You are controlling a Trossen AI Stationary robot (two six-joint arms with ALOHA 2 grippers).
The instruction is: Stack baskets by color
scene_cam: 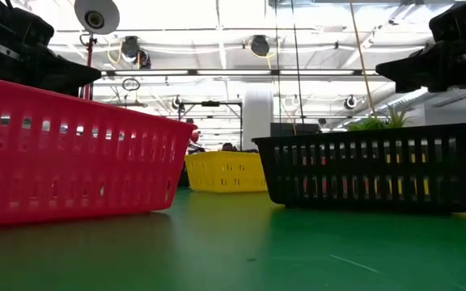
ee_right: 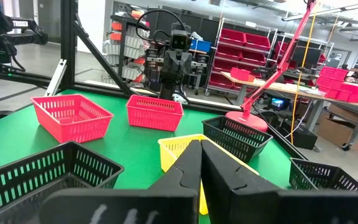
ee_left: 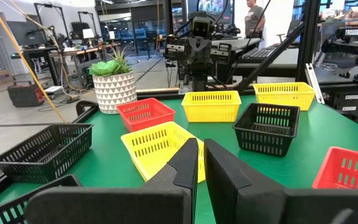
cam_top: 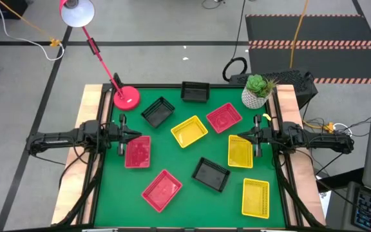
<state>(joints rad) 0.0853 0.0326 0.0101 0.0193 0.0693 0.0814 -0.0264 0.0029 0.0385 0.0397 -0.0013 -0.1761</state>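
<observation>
Hovering at the table's left edge, the left gripper [cam_top: 122, 136] holds nothing, its fingers seemingly a sliver apart. Nine baskets lie scattered unstacked on the green mat [cam_top: 185, 196]: red [cam_top: 138, 152], yellow [cam_top: 189, 131], black [cam_top: 211, 174]. The right gripper [cam_top: 257, 137] hangs pressed together, empty.

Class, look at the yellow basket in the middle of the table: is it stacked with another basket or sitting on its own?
On its own. The central yellow basket lies alone on the green table, empty, with no basket nested inside or under it; its neighbours sit apart.
</observation>
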